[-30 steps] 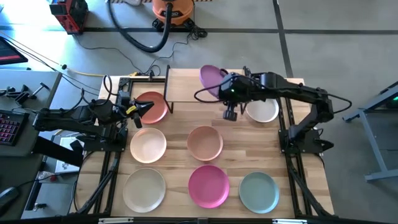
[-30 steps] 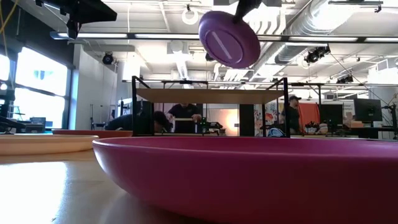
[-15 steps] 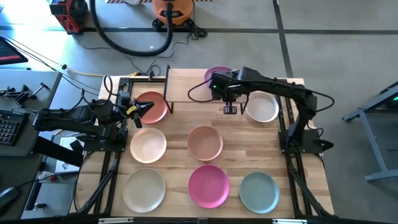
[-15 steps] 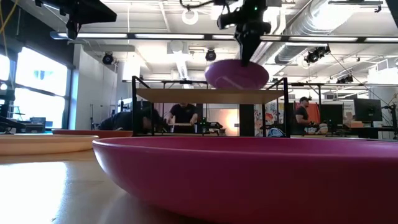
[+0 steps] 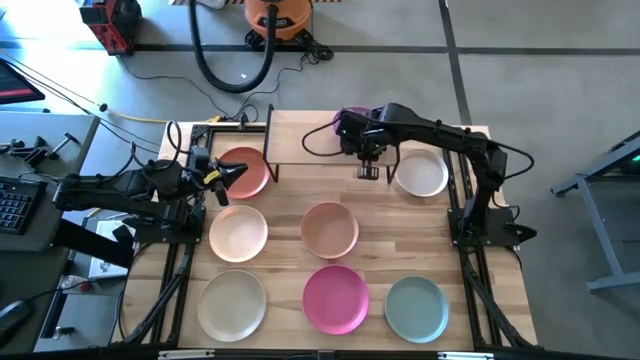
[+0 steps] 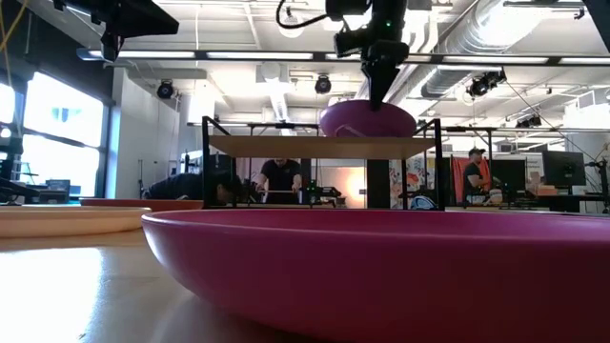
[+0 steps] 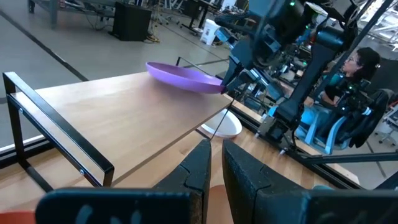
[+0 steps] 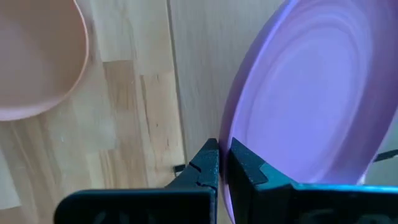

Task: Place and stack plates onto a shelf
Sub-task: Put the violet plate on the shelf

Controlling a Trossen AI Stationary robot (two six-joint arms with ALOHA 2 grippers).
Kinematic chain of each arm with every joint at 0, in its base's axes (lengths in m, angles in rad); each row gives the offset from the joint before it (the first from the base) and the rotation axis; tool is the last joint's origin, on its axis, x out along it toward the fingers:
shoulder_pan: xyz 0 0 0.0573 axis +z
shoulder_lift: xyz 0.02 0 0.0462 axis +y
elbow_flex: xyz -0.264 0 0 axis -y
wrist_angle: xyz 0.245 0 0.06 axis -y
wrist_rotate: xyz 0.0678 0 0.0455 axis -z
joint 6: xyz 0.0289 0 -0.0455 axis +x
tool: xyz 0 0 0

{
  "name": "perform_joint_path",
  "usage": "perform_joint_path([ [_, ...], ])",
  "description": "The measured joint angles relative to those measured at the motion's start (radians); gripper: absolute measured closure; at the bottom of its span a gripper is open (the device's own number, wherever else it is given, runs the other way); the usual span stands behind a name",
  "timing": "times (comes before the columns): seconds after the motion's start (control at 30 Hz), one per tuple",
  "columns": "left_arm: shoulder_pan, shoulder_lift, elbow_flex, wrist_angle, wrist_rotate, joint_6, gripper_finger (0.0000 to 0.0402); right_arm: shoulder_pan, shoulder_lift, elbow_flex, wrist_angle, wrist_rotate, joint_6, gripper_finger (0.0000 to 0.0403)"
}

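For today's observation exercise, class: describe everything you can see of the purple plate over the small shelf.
The round, shallow, matte purple plate has a smooth raised rim and faint concentric rings inside. It sits nearly level, slightly tilted, at the right end of the small light-wood shelf on thin black legs. Whether it rests on the board or hangs just above cannot be told. The right hand is shut on its rim, pinching the edge from above. Nothing else touches it.
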State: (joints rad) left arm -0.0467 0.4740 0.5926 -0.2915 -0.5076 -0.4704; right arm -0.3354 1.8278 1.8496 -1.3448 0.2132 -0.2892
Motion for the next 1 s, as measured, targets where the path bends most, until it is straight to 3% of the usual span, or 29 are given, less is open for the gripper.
perform_joint_path([
  [0.4, 0.000, 0.000, 0.000, 0.000, 0.000, 0.001, 0.0371, -0.046, 0.000, 0.000, -0.012, -0.174, 0.001, 0.0403],
  [1.0, 0.000, 0.000, 0.000, 0.000, 0.000, 0.001, 0.0371, -0.064, 0.016, 0.000, -0.028, -0.205, 0.025, 0.0402],
])
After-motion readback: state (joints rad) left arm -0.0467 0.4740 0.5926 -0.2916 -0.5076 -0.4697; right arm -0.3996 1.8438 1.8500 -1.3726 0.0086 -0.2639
